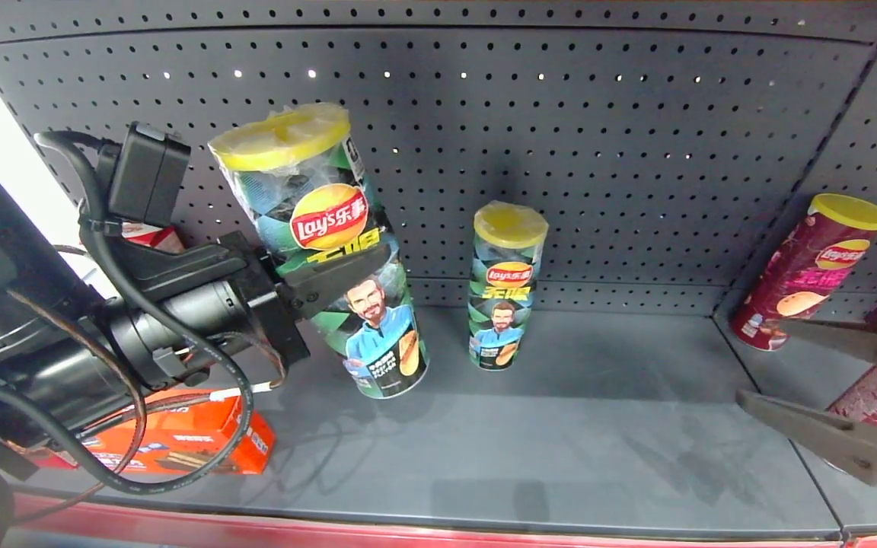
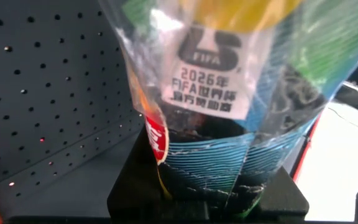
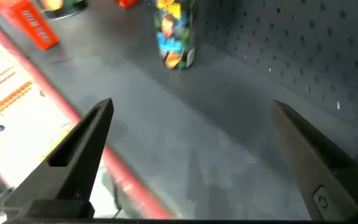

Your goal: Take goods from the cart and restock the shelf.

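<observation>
My left gripper (image 1: 332, 285) grasps the tilted chip can (image 1: 309, 221), left of the upright chip can (image 1: 505, 285) on the shelf (image 1: 560, 434). My right gripper (image 1: 762, 361) hangs released, near right.

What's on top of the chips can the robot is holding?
A yellow lid caps the chips can in the left gripper, with crinkly clear wrap over it. The lid hides whatever is inside.

1. Left can (image 1: 328, 217): yellow lid; green, teal and black angular pattern; red-and-yellow logo; figure in blue.
2. Middle can (image 1: 505, 289): the same colours and pattern.
3. Right can (image 1: 804, 274): maroon, yellow lid.
4. Box (image 1: 180, 441): orange.
5. Shelf (image 1: 560, 441): dark grey, red front edge; pegboard (image 1: 560, 152) grey, dotted with holes.
</observation>
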Robot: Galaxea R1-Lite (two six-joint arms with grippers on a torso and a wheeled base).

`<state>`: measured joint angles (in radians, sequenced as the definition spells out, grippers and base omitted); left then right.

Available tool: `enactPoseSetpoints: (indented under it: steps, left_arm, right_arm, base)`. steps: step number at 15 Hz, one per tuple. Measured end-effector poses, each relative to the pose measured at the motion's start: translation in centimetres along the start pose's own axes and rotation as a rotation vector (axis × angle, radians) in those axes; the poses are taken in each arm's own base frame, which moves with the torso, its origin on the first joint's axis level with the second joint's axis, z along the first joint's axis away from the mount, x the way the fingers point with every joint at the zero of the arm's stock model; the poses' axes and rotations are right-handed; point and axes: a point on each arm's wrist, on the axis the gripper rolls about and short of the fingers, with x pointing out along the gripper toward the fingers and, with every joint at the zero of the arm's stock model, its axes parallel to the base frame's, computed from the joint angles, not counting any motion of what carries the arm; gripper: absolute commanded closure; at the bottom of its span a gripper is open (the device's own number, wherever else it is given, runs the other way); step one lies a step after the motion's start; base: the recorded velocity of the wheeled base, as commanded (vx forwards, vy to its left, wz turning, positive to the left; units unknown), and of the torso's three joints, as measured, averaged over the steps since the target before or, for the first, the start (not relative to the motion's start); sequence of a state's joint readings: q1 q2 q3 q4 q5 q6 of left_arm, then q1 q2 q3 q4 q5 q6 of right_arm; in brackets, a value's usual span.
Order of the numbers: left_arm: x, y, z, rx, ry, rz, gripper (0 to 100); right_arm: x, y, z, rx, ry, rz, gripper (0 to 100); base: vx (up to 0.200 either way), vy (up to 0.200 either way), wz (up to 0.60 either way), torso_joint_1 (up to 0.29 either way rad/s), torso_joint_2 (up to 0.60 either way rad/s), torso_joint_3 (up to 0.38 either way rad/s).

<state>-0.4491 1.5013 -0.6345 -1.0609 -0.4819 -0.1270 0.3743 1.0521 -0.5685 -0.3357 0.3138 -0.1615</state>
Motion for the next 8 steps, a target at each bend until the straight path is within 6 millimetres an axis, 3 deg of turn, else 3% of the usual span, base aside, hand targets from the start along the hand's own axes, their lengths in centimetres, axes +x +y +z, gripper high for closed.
enactPoseSetpoints:
  steps: [4, 8]
  left_arm:
    - [0.0, 0.0, 0.1, 0.001, -0.005, -0.005, 100]
    - [0.1, 0.0, 0.1, -0.001, -0.004, -0.007, 100]
  right_arm:
    - [6.9, -2.4, 1.6, -0.034, -0.023, 0.065, 0]
    - [12.6, -4.1, 2.0, -0.081, -0.086, 0.225, 0]
  base:
    - [0.000, 0.000, 0.00, 0.000, 0.00, 0.000]
    - [0.000, 0.000, 0.00, 0.000, 0.00, 0.000]
